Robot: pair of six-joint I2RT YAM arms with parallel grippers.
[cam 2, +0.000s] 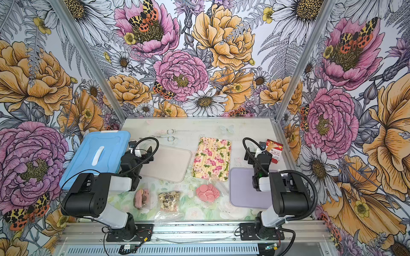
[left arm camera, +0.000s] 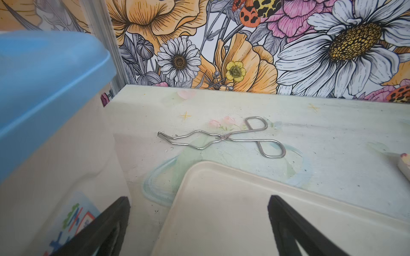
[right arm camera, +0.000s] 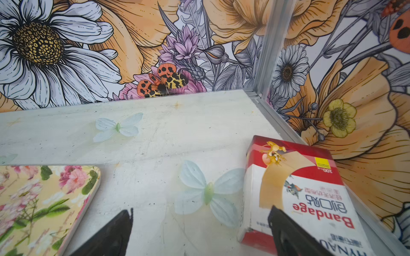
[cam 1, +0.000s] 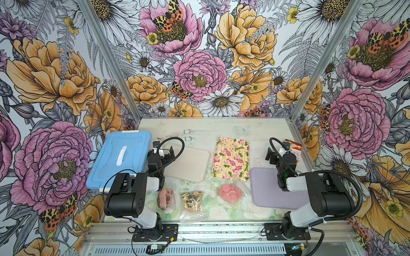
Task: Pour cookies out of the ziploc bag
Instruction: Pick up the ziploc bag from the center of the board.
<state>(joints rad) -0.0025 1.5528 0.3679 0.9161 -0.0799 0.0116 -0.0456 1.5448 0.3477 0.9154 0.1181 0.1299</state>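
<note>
Three clear ziploc bags of cookies lie along the table's front in both top views. One bag [cam 1: 165, 198] holds pink and brown ring rounds, one bag [cam 1: 192, 200] holds beige and dark star shapes, and one bag [cam 1: 230, 192] holds plain pink discs [cam 2: 207, 192]. My left gripper [cam 1: 162, 153] hangs open behind them by the beige tray's [left arm camera: 244, 210] far left corner, its fingers [left arm camera: 124, 204] wide apart with nothing between. My right gripper [cam 1: 277, 153] is open too, above bare table beside a bandage box [right arm camera: 310, 188]. Neither wrist view shows a bag.
A blue-lidded box [cam 1: 119, 159] stands at the left. A floral tray [cam 1: 230, 160] lies mid-table and a lavender tray [cam 1: 273, 188] front right. Metal tongs [left arm camera: 221, 137] lie behind the beige tray [cam 1: 188, 164]. The red bandage box [cam 1: 292, 150] sits by the right wall.
</note>
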